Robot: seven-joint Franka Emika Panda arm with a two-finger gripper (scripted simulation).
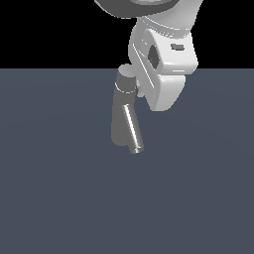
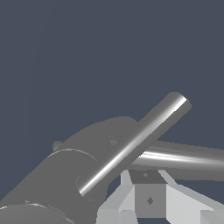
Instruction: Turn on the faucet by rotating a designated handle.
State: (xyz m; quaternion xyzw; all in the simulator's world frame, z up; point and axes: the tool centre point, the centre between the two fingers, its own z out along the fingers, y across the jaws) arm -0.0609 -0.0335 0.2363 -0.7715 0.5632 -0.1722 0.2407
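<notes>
The grey faucet (image 1: 120, 119) stands upright in the exterior view, with its round cap (image 1: 126, 79) on top and its slanted spout (image 1: 133, 130) pointing down toward the front. My white gripper (image 1: 141, 92) is beside the faucet, on the exterior view's right, and its fingers are mostly hidden there. The handle is hidden behind my hand in that view. In the wrist view the faucet body (image 2: 57, 175) fills the near corner and the spout (image 2: 135, 142) crosses it. The handle (image 2: 188, 159) lies just beyond my fingers (image 2: 148, 197), close to them. Their opening is unclear.
The faucet stands on a flat dark blue-grey floor (image 1: 59, 198) that stretches all around it. The large white arm (image 1: 163, 30) comes down from above, behind the faucet.
</notes>
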